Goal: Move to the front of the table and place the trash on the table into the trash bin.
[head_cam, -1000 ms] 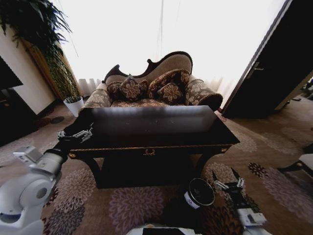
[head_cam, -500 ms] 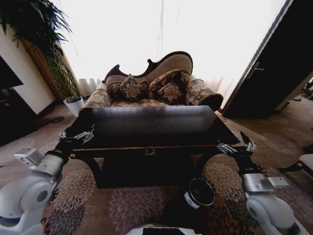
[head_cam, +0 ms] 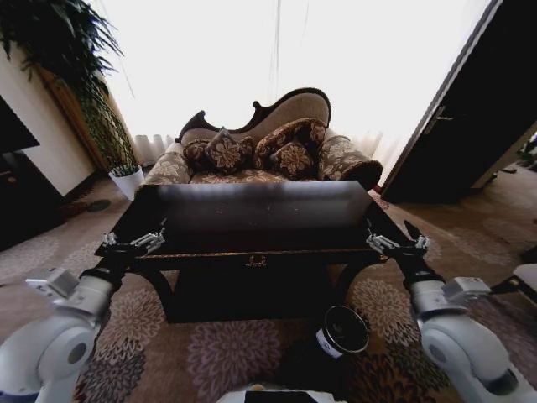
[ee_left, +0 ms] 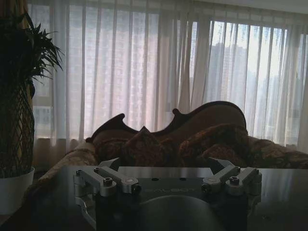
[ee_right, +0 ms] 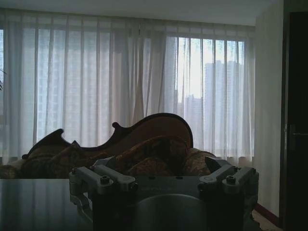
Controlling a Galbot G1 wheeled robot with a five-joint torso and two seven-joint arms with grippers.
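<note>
Facing: the worktop (head_cam: 252, 239), seen from the head view, with both arms raised at its front corners.
Bin: the bin (head_cam: 342, 332) stands on the carpet below the worktop's front edge, toward the right; its lower part is lost in shadow.
Left hand: the left hand (head_cam: 132, 243) sits at the worktop's front left corner, fingers spread apart, nothing between them.
Right hand: the right hand (head_cam: 397, 244) sits at the front right corner, fingers likewise spread and empty.
Worktop: glossy and dark, its far half washed out by window glare; no trash can be made out on it.
Sofa: the sofa (head_cam: 260, 151) stands just behind, cushions piled on it.
Plant: the plant (head_cam: 71, 80) is far left, cut off by the edge.
</note>
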